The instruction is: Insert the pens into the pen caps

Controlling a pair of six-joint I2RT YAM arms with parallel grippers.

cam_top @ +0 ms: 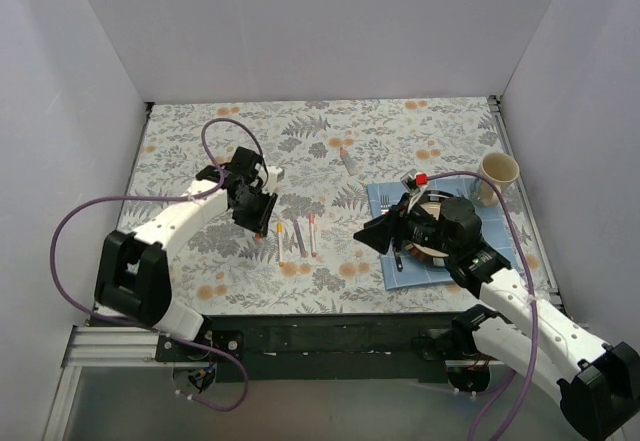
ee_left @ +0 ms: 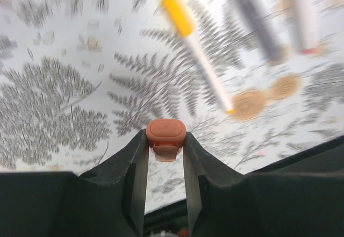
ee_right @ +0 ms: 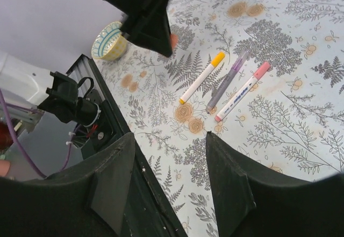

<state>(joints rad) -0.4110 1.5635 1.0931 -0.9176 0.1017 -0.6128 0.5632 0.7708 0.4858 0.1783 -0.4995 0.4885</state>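
While the left jaws pinch an orange cap [ee_left: 166, 134], all three pens lie loose on the tabletop [cam_top: 180, 151].
So yeah, the left jaws are clamped on that little cap, one finger on each side of it. It sits just left of the pens, low over the fern print, but it's not actually touching down. The pens are in a tidy row side by side, around the near middle of the tabletop. The yellow pen [cam_top: 280, 243] is closest to the cap, the purple pen [cam_top: 298, 241] is in the middle and the pink pen [cam_top: 313, 233] is on the right. The right jaws are spread apart with nothing in them, hanging at the left edge of a blue cloth [cam_top: 385, 196], right of the pens. A cup [cam_top: 498, 173] sits far right.
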